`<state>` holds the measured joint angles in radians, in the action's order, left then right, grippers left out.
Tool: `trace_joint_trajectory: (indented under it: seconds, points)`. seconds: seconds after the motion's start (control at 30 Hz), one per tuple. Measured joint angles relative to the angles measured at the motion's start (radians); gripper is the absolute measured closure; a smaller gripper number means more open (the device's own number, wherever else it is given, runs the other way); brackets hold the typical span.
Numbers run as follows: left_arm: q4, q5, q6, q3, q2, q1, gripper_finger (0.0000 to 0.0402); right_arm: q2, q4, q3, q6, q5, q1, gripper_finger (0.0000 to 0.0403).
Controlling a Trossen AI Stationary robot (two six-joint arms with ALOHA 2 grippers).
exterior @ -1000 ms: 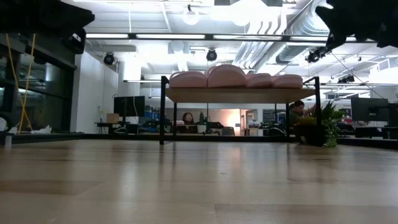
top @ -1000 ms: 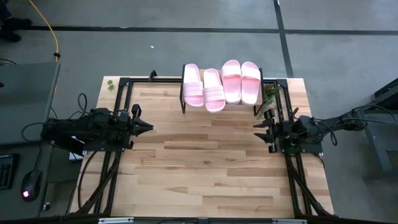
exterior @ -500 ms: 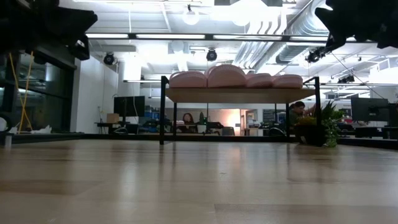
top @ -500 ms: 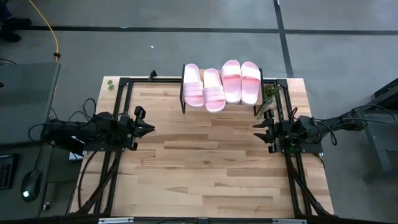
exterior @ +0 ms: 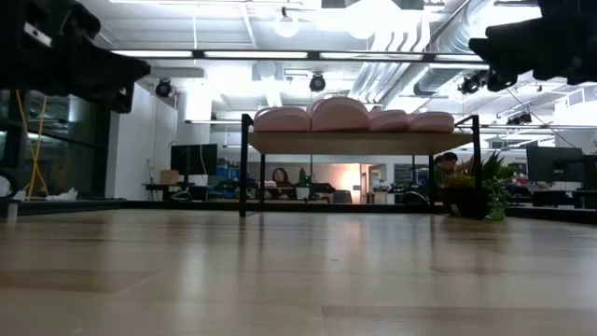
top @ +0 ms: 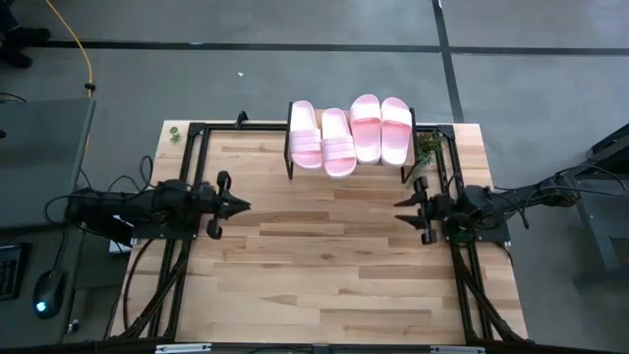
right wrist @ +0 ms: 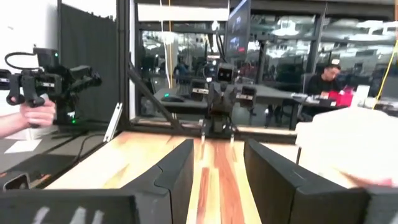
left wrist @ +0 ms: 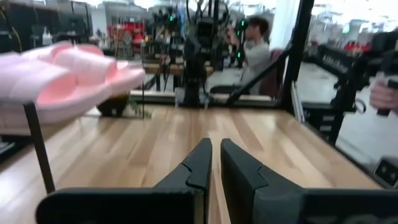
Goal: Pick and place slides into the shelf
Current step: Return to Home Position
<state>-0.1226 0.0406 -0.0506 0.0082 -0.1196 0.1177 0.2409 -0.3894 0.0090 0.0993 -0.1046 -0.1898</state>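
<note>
Four pale pink slides [top: 351, 134] lie side by side on the shelf [exterior: 359, 142], a light-wood board on black legs at the table's far edge; they also show in the low view [exterior: 340, 114] and the left wrist view [left wrist: 68, 74]. My left gripper [top: 243, 206] hovers over the table's left part, pointing right, with its fingers shut [left wrist: 216, 146]. My right gripper [top: 398, 204] hovers over the right part, pointing left, with its fingers open [right wrist: 217, 149]. Both are nearer than the shelf and hold nothing.
A small green plant [top: 426, 157] stands by the shelf's right legs. Black frame rails [top: 187, 167] run along the table's left and right sides. Bare wooden tabletop [top: 324, 256] lies between the arms. A person's hand [right wrist: 31, 115] holds a device beyond the table.
My left gripper has moved toward the table's right and my right gripper slightly toward the left, so both stand closer to the table's middle. The slides and the shelf have stayed where they were.
</note>
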Motion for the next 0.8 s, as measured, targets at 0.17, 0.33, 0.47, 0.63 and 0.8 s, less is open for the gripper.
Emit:
trace_joint_trajectory:
  seconds: [0.17,0.33,0.47,0.63,0.8]
  points:
    - [0.067,0.0,0.016,0.0,0.0,0.0,0.0378,0.0,0.083,0.0,-0.039,0.004,0.0,0.027]
    - [0.111,-0.014,0.019,0.0,-0.001,0.0,0.0378,0.0,0.178,0.0,-0.048,0.005,0.0,0.027]
    - [0.111,-0.027,0.013,0.0,-0.001,0.0,0.0378,0.0,0.233,0.0,-0.05,-0.013,0.0,0.027]
    - [0.111,-0.027,-0.006,0.0,-0.001,0.0,0.0378,0.0,0.333,0.0,-0.101,-0.109,0.0,0.027]
    - [0.111,-0.027,-0.006,0.0,-0.001,0.0,0.0378,0.009,0.35,0.002,-0.121,-0.132,0.0,0.027]
